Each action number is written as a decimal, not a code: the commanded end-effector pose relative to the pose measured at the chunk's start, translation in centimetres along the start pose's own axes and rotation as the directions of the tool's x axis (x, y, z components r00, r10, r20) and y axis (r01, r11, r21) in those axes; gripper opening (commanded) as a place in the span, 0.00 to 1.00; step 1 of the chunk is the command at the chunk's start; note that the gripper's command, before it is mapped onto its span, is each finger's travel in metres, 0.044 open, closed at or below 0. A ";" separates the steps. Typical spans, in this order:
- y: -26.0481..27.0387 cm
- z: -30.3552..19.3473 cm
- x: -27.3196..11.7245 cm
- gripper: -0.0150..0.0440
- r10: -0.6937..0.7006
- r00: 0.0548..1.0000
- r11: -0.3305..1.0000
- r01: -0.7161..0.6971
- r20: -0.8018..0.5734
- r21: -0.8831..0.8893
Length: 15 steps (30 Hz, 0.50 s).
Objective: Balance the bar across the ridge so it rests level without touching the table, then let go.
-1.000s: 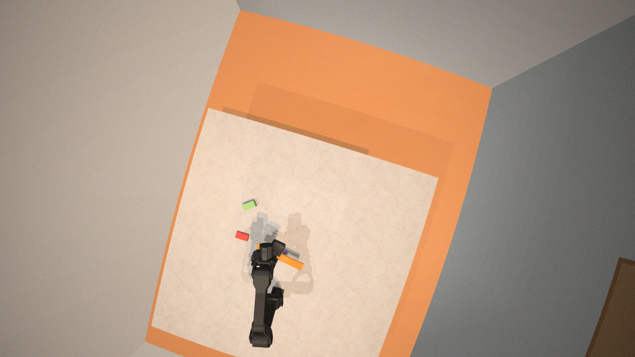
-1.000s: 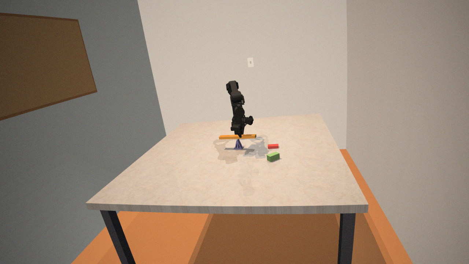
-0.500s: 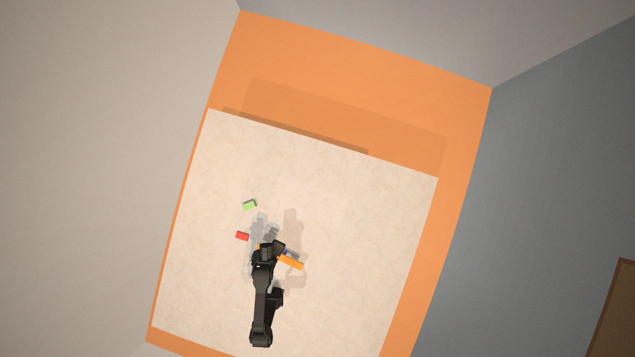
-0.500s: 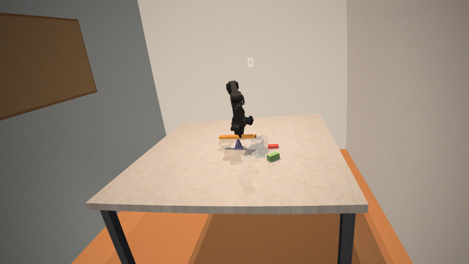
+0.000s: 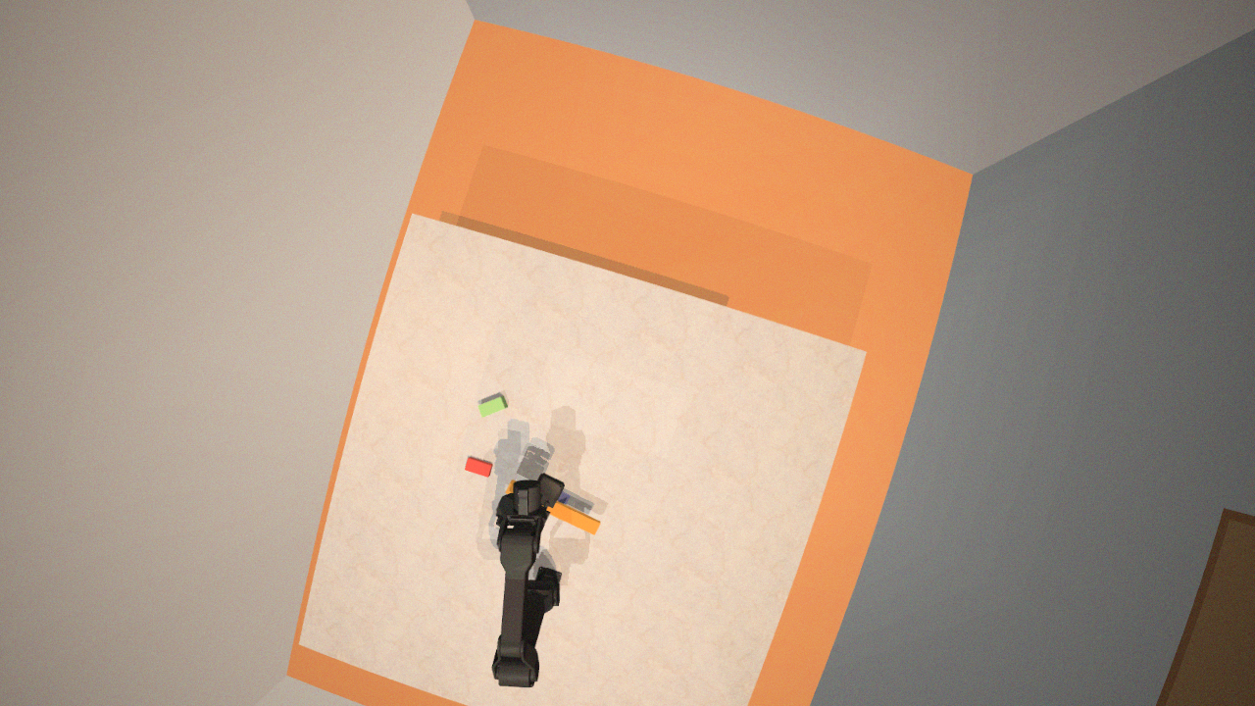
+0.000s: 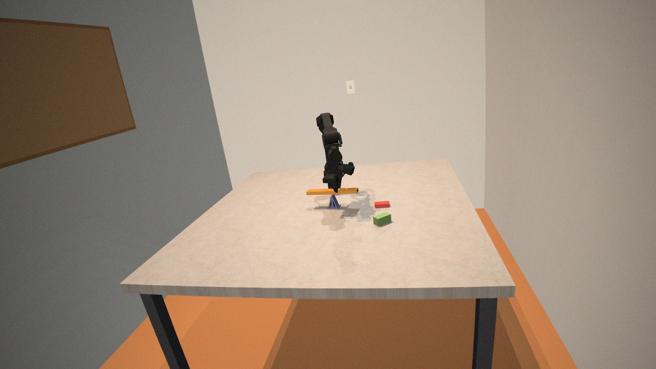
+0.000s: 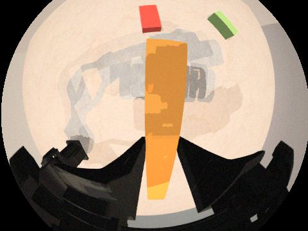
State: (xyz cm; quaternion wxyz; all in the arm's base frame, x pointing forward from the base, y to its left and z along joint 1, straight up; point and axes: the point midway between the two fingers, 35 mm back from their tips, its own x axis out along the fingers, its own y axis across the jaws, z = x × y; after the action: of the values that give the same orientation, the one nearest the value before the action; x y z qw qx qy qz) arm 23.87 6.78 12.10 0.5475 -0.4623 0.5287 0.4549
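The orange bar (image 5: 575, 519) (image 6: 321, 191) (image 7: 165, 96) is held crosswise, near its middle, and looks close to level in the exterior view. My gripper (image 6: 336, 189) (image 7: 161, 140) is shut on it from above; in the top view the arm hides the fingers. The blue-purple ridge (image 5: 563, 498) (image 6: 333, 202) stands on the table directly below the bar in the exterior view. The bar's underside appears at or just above its peak; I cannot tell whether they touch. Both bar ends are off the table. The bar hides the ridge in the wrist view.
A red block (image 5: 477, 466) (image 6: 381, 204) (image 7: 149, 17) lies on the table (image 5: 658, 438) (image 6: 275, 257) beyond one bar end. A green block (image 5: 493, 405) (image 6: 382, 219) (image 7: 222, 25) lies farther off, near the red one. Arm shadows fall around the ridge.
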 end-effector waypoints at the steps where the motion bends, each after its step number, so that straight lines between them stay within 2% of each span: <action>1: 0.0 -0.1 0.1 0.25 0.001 1.000 1.000 -0.001 -0.002 -0.002; 15: 0.0 -0.1 0.2 0.25 0.001 1.000 1.000 -0.001 -0.002 -0.002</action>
State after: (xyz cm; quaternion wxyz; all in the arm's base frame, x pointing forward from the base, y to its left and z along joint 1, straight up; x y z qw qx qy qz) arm 23.87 6.78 11.99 0.5477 -0.4624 0.5286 0.4548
